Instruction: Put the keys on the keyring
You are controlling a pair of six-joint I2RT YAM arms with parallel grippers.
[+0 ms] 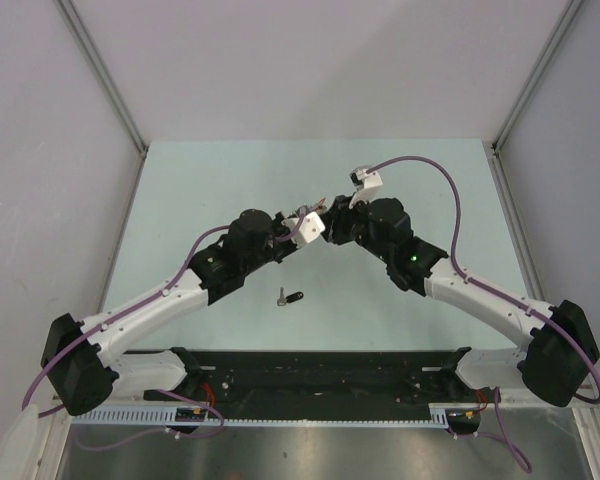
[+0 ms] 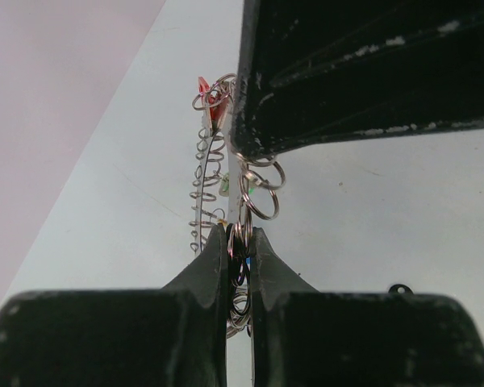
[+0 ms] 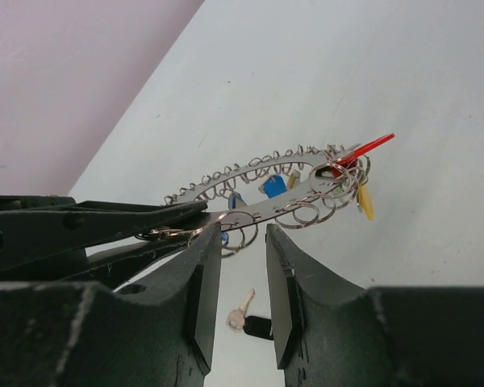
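My left pincer is clamped on the keyring, holding it edge-on in the air above the bench, gripped only at a bunch of its small loops. My right pincer stands apart, tips just under the ring's band, gripping nothing. A black-headed key lies loose on the bench below, well apart from the ring. The hold looks thin to me: a nudge from the right tips could swing the ring or slip it free. The hanging keys could also snag the tips as they close.
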